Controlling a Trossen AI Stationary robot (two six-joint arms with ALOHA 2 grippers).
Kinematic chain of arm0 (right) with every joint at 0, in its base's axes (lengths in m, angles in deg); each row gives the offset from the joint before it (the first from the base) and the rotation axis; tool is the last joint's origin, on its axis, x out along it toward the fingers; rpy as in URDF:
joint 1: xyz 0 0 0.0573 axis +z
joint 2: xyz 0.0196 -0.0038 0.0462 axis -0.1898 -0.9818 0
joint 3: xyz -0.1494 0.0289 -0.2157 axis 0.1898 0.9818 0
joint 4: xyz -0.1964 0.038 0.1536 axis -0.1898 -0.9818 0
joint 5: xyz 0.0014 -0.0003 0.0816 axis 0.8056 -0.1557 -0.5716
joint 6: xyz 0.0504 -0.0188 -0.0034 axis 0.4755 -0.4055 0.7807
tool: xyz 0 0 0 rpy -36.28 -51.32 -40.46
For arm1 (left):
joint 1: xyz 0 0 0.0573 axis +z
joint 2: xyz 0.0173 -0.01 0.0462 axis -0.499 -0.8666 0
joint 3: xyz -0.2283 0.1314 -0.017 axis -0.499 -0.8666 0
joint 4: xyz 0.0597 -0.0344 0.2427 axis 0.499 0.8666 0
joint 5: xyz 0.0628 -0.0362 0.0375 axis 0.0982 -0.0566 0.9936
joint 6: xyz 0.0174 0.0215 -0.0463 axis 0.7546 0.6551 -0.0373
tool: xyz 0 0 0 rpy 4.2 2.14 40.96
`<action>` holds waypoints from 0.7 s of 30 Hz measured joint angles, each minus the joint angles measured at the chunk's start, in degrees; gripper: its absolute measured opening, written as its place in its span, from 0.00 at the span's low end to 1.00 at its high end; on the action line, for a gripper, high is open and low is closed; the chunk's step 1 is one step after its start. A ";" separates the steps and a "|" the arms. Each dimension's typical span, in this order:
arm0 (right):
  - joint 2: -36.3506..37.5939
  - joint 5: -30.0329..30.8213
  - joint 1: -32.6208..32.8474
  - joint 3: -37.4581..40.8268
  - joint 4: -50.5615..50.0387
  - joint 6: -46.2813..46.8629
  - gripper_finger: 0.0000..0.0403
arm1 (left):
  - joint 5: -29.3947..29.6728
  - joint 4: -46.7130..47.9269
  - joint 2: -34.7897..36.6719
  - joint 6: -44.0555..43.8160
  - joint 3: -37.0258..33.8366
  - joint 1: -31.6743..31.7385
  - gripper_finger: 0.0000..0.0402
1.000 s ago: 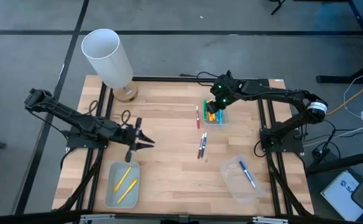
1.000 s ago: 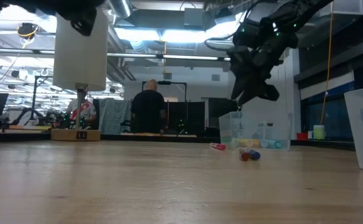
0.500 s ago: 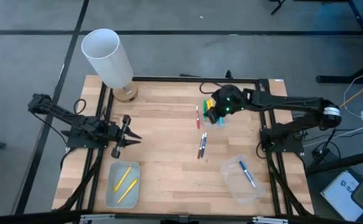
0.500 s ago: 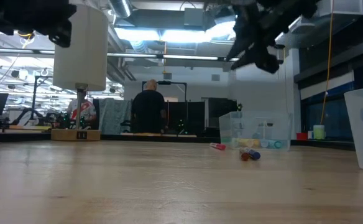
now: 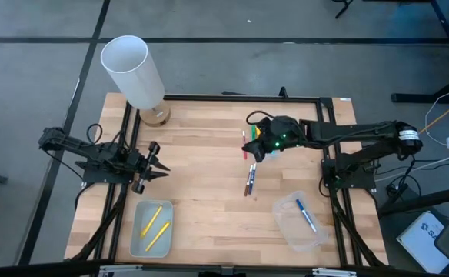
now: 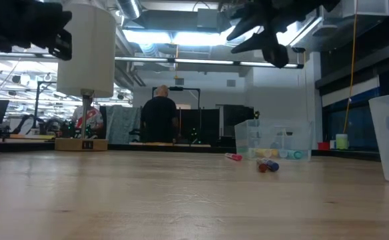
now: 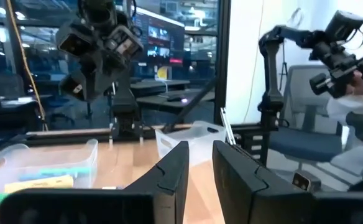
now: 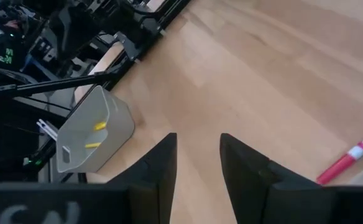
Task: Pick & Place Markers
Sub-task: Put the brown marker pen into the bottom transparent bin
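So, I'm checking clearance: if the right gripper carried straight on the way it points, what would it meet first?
Probably bare table; the right gripper points down across it toward the tray holding yellow markers, with depth unclear.

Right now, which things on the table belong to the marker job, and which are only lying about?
Belong to the job:
- yellow markers in the left clear tray
- blue marker in the right clear tray
- loose markers mid-table
- red marker

Lying about:
- white cylinder on its wooden base
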 joint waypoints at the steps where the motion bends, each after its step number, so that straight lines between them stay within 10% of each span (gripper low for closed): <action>1: -0.12 0.06 0.45 0.00 0.04 0.76 0.30 | -0.52 0.98 0.23 -0.02 0.00 0.47 0.17; 21: -10.47 -0.09 10.65 0.00 0.39 11.58 0.30 | -12.57 14.74 1.85 3.85 0.00 9.68 0.17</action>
